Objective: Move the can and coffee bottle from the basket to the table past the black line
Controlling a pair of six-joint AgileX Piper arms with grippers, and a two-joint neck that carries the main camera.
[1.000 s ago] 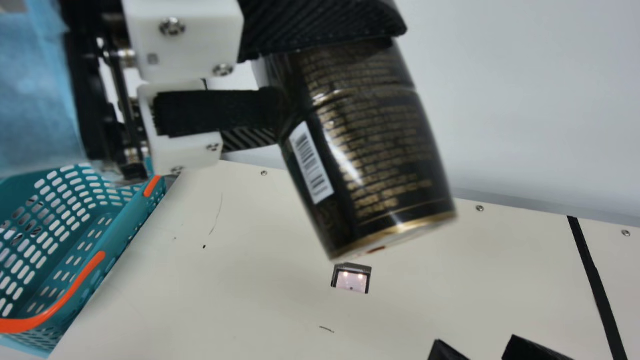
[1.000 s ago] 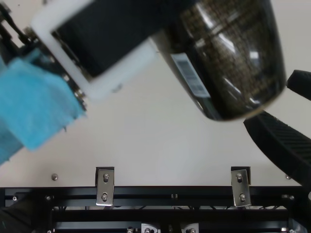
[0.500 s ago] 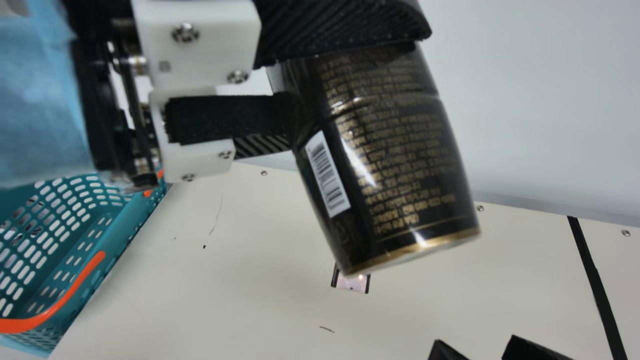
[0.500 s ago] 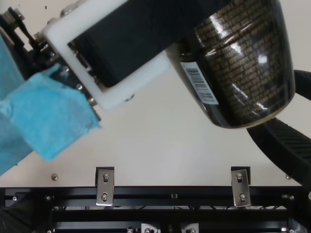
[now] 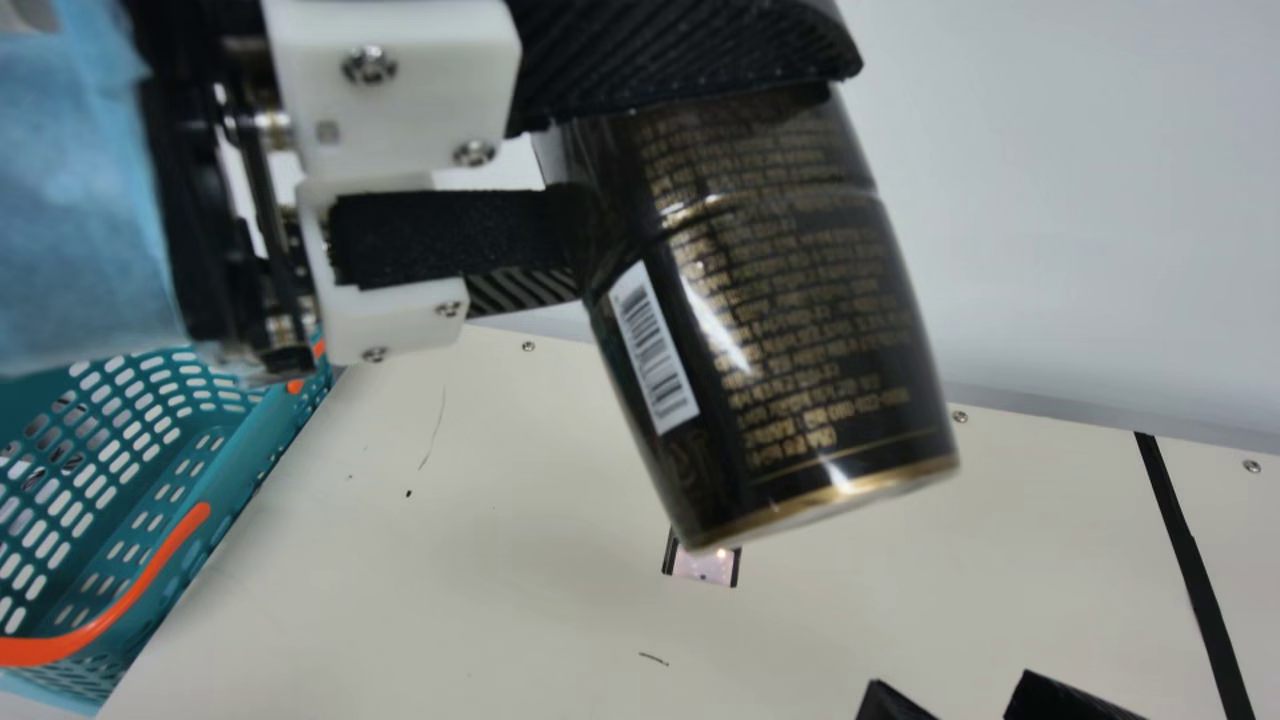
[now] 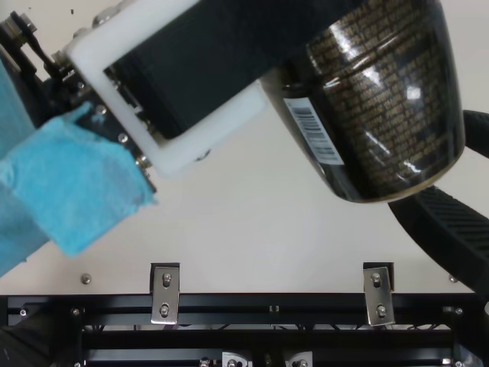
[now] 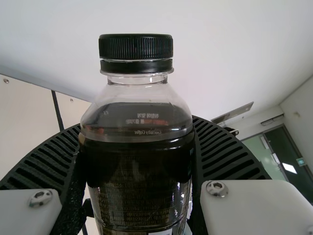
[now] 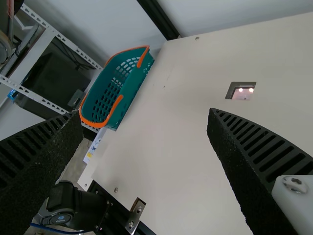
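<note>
- Left gripper (image 5: 705, 170), main view, near the centre toward twelve o'clock: the two ribbed fingers were closed on the task's coffee bottle, one on each side.
- Coffee bottle (image 5: 775, 320), a clear plastic bottle with a glossy dark sleeve, gold lettering and a white barcode patch: it was held aloft, tilted, its gold-edged base directed between five and six o'clock. In the top view it lay toward two o'clock.
- Left wrist view: the left gripper (image 7: 136, 126) flanked the bottle, whose black ridged cap (image 7: 136, 47) was screwed on above dark liquid.
- Right gripper (image 5: 952, 682), main view, between four and five o'clock: it was empty. In the right wrist view the fingers of the right gripper (image 8: 145, 113) stood wide apart.
- Teal lattice basket with orange handles (image 5: 235, 440), main view, eight o'clock: it sat beside the edge of the cream table (image 5: 500, 580).
- Narrow black line (image 5: 1185, 555), main view, four o'clock: it crossed the table. In that view the bottle appeared between basket and line.
- Small dark-framed fixture (image 5: 704, 567), main view, between five and six o'clock: it was partly covered by the bottle's base.
- Light-blue wrapping (image 5: 80, 200), main view, ten o'clock: it covered part of the left arm.
</note>
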